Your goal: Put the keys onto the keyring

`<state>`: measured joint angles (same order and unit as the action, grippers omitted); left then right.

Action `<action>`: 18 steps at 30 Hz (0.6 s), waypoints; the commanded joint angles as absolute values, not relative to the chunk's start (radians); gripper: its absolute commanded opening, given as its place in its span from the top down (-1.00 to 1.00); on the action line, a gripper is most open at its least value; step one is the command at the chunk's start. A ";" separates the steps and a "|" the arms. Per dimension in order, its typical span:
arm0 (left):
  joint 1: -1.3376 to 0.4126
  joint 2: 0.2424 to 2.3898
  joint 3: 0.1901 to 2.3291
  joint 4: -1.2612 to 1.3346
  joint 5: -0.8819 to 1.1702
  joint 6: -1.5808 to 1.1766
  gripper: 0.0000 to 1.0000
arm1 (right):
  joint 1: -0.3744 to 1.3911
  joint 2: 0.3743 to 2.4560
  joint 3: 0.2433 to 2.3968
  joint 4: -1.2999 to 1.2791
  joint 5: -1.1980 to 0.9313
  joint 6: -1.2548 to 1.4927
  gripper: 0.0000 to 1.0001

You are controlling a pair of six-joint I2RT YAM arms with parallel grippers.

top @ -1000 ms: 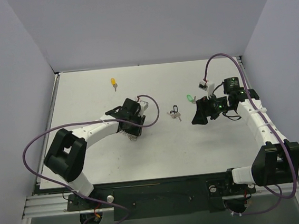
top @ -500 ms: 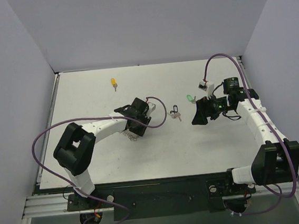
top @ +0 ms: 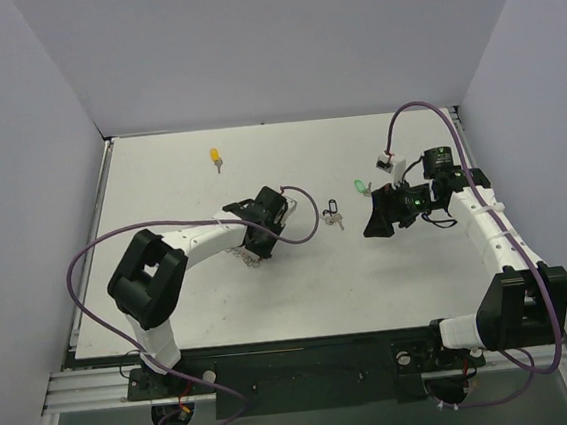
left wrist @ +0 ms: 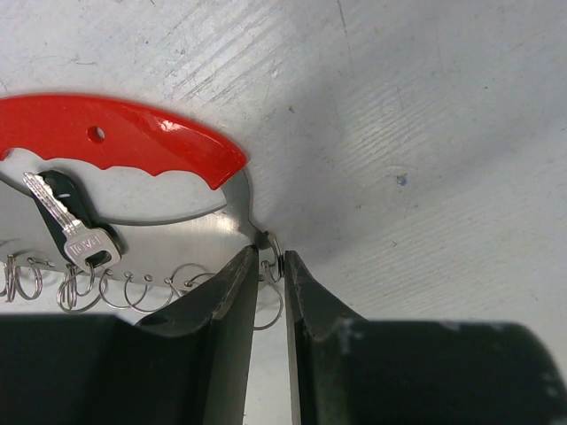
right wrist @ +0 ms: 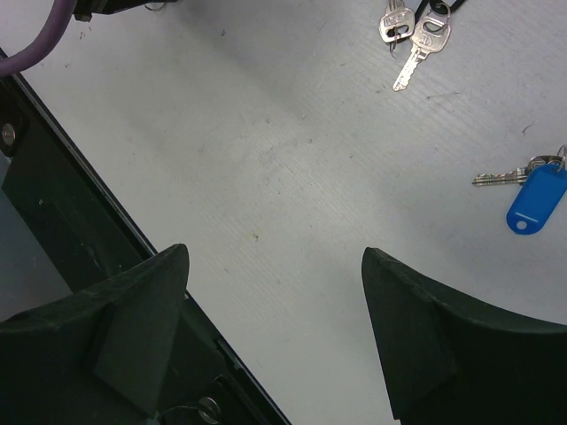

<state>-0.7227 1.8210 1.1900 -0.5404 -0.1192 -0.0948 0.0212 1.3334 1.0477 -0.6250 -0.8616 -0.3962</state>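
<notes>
The keyring (left wrist: 115, 146) lies on the table, with a red arc, a silver loop and a row of small split rings (left wrist: 142, 288); a black-headed key (left wrist: 75, 235) hangs on it. My left gripper (left wrist: 270, 257) is nearly closed, its tips closing around the end split ring (left wrist: 275, 264). In the top view the left gripper (top: 258, 241) stands over the keyring (top: 251, 258). My right gripper (right wrist: 275, 251) is wide open and empty above bare table; it sits at the right in the top view (top: 376, 226). The blue key (right wrist: 536, 199) lies to its right.
A yellow key (top: 216, 158) lies far back left. A green key (top: 358, 186) lies beside the right gripper. A black-headed key pair (top: 332, 212) lies mid-table, also seen from the right wrist (right wrist: 415, 31). The black front rail (right wrist: 80, 168) runs near the right gripper.
The left arm has swung its elbow to the right, and its gripper has shifted slightly right over the keyring. The right arm has not moved.
</notes>
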 commanded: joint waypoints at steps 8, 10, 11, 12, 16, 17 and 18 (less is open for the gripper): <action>-0.747 1.833 1.246 -0.561 -0.167 -0.092 0.45 | 0.026 1.339 1.081 -0.658 -0.893 -0.416 -0.47; -0.750 1.833 1.246 -0.564 -0.169 -0.092 0.50 | 0.028 1.339 1.081 -0.660 -0.894 -0.416 -0.47; -0.750 1.833 1.246 -0.563 -0.170 -0.092 0.51 | 0.026 1.339 1.083 -0.660 -0.894 -0.416 -0.47; -0.750 1.836 1.249 -0.566 -0.172 -0.092 0.57 | 0.026 1.339 1.080 -0.661 -0.893 -0.416 -0.47; -0.756 1.836 1.253 -0.569 -0.189 -0.091 0.98 | 0.026 1.339 1.083 -0.661 -0.894 -0.416 -0.47; -0.756 1.835 1.256 -0.575 -0.195 -0.091 1.00 | 0.026 1.339 1.081 -0.661 -0.894 -0.417 -0.47; -0.761 1.832 1.255 -0.574 -0.202 -0.091 1.00 | 0.026 1.339 1.083 -0.661 -0.893 -0.417 -0.47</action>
<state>-0.7479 1.8328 1.2106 -0.5587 -0.1692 -0.0929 0.0212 1.3334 1.0477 -0.6323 -0.8619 -0.3981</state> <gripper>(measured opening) 0.026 0.737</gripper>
